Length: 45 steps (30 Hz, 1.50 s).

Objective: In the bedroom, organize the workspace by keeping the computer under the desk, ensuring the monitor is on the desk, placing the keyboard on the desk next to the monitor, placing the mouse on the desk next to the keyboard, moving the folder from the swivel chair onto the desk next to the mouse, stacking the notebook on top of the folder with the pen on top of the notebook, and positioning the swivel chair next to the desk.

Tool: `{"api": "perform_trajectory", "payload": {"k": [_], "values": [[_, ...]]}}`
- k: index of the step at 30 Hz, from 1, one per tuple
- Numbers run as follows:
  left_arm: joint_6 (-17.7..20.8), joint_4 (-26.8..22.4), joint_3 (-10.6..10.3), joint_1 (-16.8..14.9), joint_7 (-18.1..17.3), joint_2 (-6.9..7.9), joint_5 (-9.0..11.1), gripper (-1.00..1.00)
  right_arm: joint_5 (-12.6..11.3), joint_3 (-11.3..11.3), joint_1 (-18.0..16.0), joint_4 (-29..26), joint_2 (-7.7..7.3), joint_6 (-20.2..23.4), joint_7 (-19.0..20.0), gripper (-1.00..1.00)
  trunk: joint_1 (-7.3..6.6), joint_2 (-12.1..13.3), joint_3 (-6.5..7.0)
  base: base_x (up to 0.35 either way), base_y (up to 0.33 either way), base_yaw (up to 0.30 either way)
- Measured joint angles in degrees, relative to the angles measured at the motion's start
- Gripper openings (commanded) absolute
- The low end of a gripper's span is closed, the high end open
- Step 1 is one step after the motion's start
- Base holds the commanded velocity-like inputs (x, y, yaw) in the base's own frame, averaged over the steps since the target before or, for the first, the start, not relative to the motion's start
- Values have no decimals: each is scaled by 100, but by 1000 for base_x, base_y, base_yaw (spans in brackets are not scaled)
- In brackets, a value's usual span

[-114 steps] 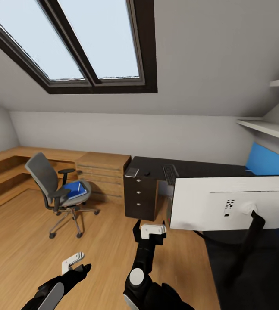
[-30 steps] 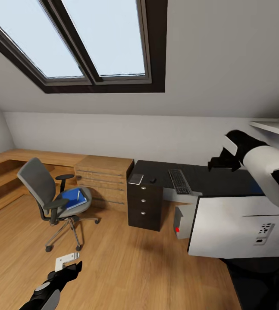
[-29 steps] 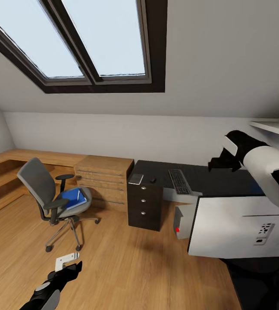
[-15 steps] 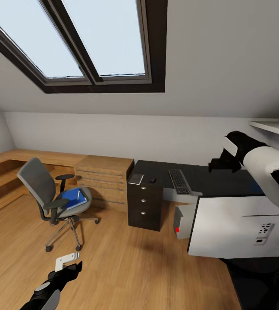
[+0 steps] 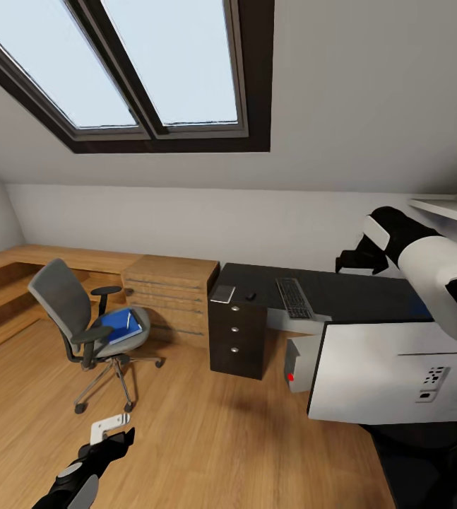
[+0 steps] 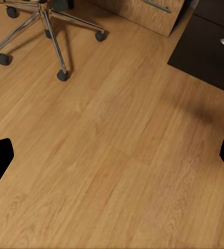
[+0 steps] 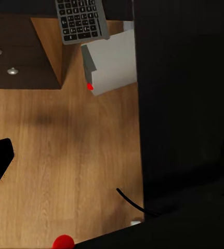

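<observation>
An attic room of a home is serving as a study corner: a sloping white ceiling is carrying a dark-framed skylight (image 5: pixel 143 71), and a wooden plank floor (image 5: pixel 186 438) is running up to a low open wooden shelf unit along the wall. A swivel chair (image 5: pixel 87 325) is standing on the floor beside a light wooden drawer chest (image 5: pixel 171 290), and a black-topped desk (image 5: pixel 341 290) with a knobbed drawer unit (image 5: pixel 236 339) is bearing a keyboard (image 5: pixel 294 297). White shelves (image 5: pixel 447 208) are hanging at the far right, and a computer (image 5: pixel 300 364) is sitting under the desk.
</observation>
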Motion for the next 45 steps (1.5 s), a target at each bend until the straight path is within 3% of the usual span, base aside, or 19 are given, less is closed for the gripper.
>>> {"api": "perform_trajectory", "payload": {"k": [45], "values": [[2, -13, 13, 0, -5, 3, 0, 100, 18, 25, 0, -55, -12, 0, 6, 100, 0, 0, 0, 0, 0, 0]]}}
